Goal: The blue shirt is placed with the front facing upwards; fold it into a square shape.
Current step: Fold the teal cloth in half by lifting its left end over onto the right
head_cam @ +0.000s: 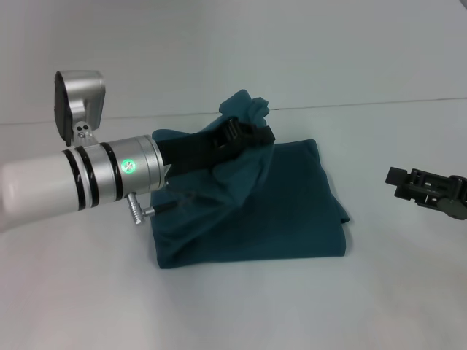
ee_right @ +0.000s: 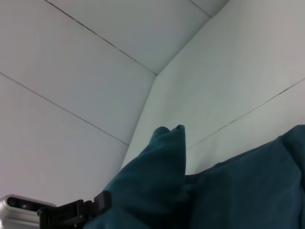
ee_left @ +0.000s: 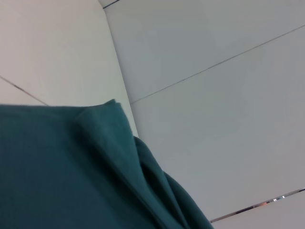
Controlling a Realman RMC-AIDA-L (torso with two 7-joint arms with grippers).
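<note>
1. Nearest the head camera, the left arm [head_cam: 80, 179] reached in from the left side: a white sleeve, then a silver wrist section with black rings and a green light, with a silver camera housing standing above it.
2. The white table [head_cam: 241, 306] was bare in front of the shirt.
3. The blue shirt [head_cam: 284, 211] lay on the table around the middle of the head view, already folded into a roughly rectangular bundle with its near edge running left to right. No lettering showed on the upper face.
4. The left gripper [head_cam: 244, 133] sat over the back-middle part of the bundle, its black fingers closed on a bunch of shirt fabric. The pinched cloth rose above the flat part into a peak, with folds draping down from the grip toward the near left corner.
5. The left wrist view showed only teal cloth with a raised fold and the white surface behind; own fingers not seen there.
6. The right gripper [head_cam: 398, 181] hovered above the table at the right side, well apart from the shirt's right edge, holding nothing. Its jaw gap could not be made out.
7. The right wrist view showed the lifted peak of the shirt [ee_right: 162, 167] and the left gripper [ee_right: 71, 212] beside it.
8. Farthest back, a thin dark seam crossed the white surface behind the shirt.
</note>
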